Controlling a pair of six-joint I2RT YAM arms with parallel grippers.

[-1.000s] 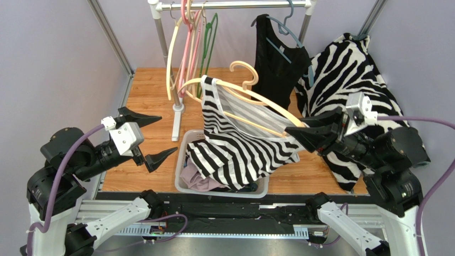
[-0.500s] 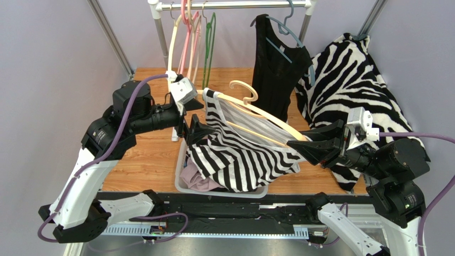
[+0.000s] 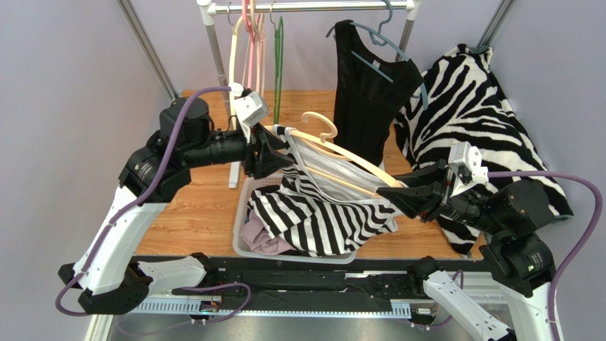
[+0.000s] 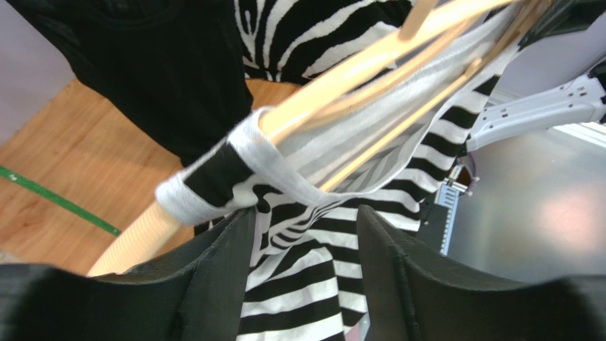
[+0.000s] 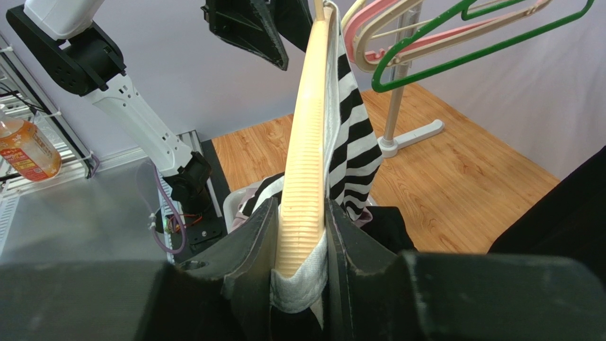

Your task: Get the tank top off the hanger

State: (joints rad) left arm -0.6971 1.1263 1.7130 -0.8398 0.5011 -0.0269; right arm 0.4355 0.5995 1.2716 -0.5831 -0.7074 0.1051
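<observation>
Clamping the right gripper [image 3: 398, 196] on one tip of the cream hanger [image 3: 350, 153]; straddling the far strap of the striped tank top [image 3: 320, 213] with the left gripper [image 3: 274, 153], jaws apart. Sags into the basket [image 3: 239, 229] below, black top [image 3: 370, 85] and empty hangers [image 3: 278, 53] crowding close behind.

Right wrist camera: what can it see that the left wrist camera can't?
Only the right wrist view: the pink hanger, an orange bottle, and the right gripper clamped on one end of the cream hanger. Only the left wrist view: the zebra-print garment and a strap looped over the hanger's other tip. Both: the green hanger, the cream hanger and the striped tank top.
</observation>
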